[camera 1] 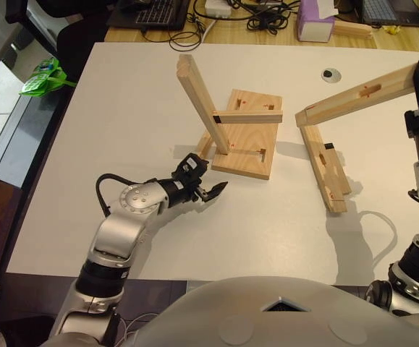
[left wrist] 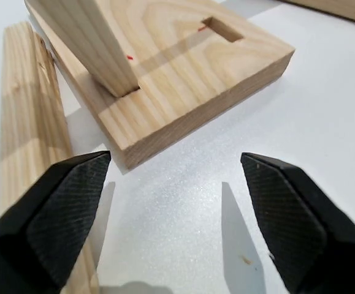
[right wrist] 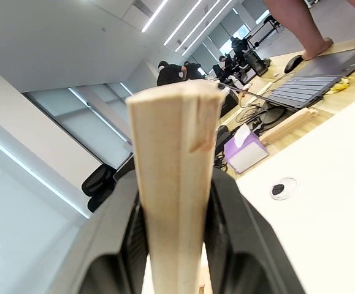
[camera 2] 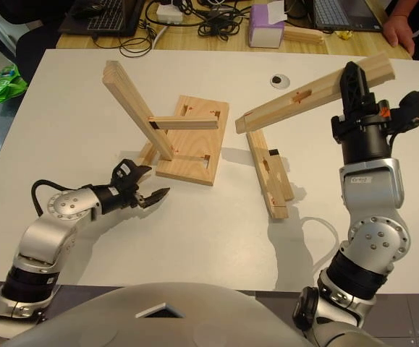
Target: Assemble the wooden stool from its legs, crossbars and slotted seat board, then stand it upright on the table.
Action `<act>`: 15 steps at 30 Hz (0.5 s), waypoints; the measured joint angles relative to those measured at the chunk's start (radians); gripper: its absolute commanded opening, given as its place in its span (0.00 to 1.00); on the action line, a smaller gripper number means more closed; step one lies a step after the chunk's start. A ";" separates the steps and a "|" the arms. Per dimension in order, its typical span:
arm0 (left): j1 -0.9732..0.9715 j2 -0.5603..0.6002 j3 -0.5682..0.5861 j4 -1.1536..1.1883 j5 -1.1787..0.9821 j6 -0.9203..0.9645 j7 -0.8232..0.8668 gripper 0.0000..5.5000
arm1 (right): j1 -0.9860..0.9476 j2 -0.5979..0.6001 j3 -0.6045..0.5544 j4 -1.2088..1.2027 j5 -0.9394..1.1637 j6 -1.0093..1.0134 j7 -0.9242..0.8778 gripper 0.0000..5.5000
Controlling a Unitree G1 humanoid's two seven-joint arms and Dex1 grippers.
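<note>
Left wrist view: left tool (left wrist: 174, 168) gapes near corner of seat board (left wrist: 183, 73).

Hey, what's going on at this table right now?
A robot is building a wooden stool. The seat board lies flat on the table with one leg standing tilted in it. The open left gripper sits near the board's corner. The right gripper holds a second leg up off the table.
</note>
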State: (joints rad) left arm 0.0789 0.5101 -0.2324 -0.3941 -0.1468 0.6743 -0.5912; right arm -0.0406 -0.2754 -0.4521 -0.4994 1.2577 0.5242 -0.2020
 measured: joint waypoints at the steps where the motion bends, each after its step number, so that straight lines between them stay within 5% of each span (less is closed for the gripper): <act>1: 0.000 -0.003 -0.016 0.017 0.006 -0.001 0.003 0.72 | 0.003 0.000 0.000 0.005 -0.006 -0.001 0.006 0.19; 15: -0.085 -0.088 -0.094 0.139 0.077 -0.035 0.079 0.72 | 0.031 0.026 0.090 0.026 -0.021 -0.005 0.095 0.19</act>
State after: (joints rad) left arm -0.0066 0.4226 -0.3262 -0.2550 -0.0697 0.6392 -0.5121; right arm -0.0095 -0.2493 -0.3618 -0.4732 1.2371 0.5188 -0.1073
